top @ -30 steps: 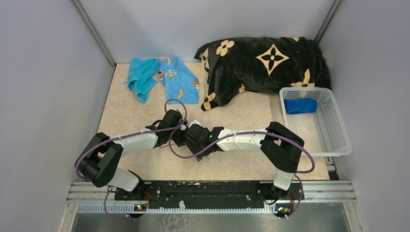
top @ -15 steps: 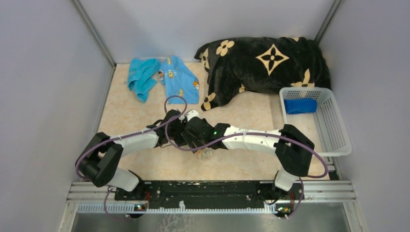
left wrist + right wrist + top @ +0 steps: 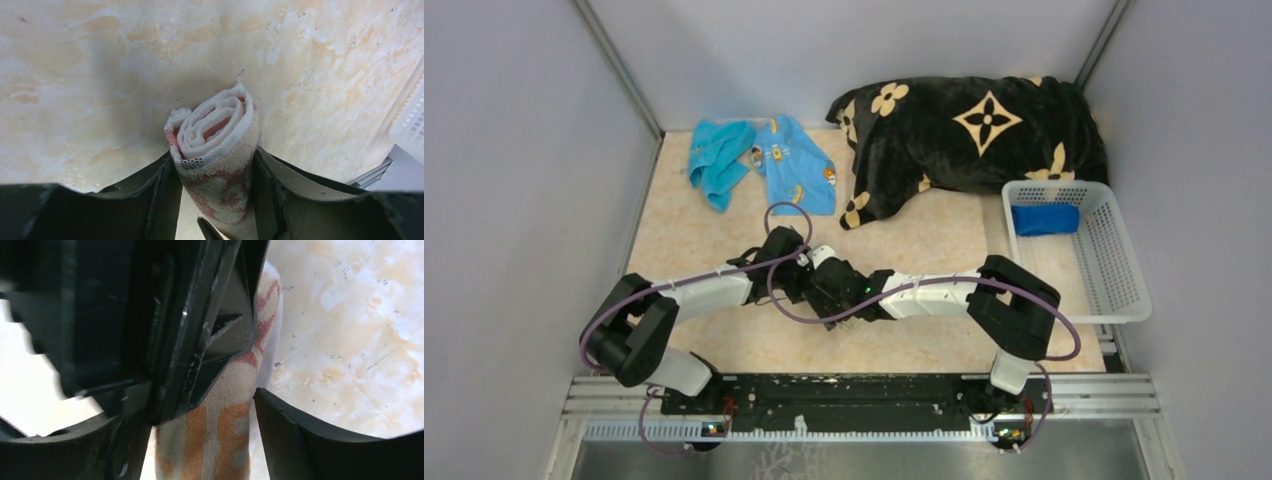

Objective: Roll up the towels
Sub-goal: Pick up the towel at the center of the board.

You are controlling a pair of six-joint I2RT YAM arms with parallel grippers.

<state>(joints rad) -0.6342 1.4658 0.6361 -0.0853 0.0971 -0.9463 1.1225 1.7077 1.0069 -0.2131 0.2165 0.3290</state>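
From above, both arms reach inward over a glossy, marbled beige table [image 3: 694, 235] and meet near its middle. The left gripper [image 3: 799, 278] and right gripper [image 3: 832, 295] are packed so close that whatever lies between them is hidden. At the far left lies a crumpled turquoise towel [image 3: 716, 160]. Just right of it is a flatter, light-blue printed towel [image 3: 796, 170] with small orange figures. A bulky black plush blanket [image 3: 974, 125] with tan flowers fills the far right. Near of it, at the right edge, stands a white plastic lattice basket [image 3: 1124, 290], with a dark blue towel [image 3: 1044, 219] lying at its far end.

In the left wrist view, the left gripper is clamped on a roll [image 3: 215, 130] of looped terry. The end of the roll shows a tight white spiral with a red-orange core, and its outer pile is cream with faded red patches. The smooth black fingers [image 3: 162, 192] press on both sides, and the cloth bulges above them. The basket's white lattice shows at the right edge.

In the right wrist view, the roll shows orange and grey bands on cream, and the left gripper's angular black body covers the upper left. The right gripper's two prongs flank the roll, with a thin pale sliver between the cloth and the right-hand prong [image 3: 295, 440]. I cannot tell whether they are squeezing it
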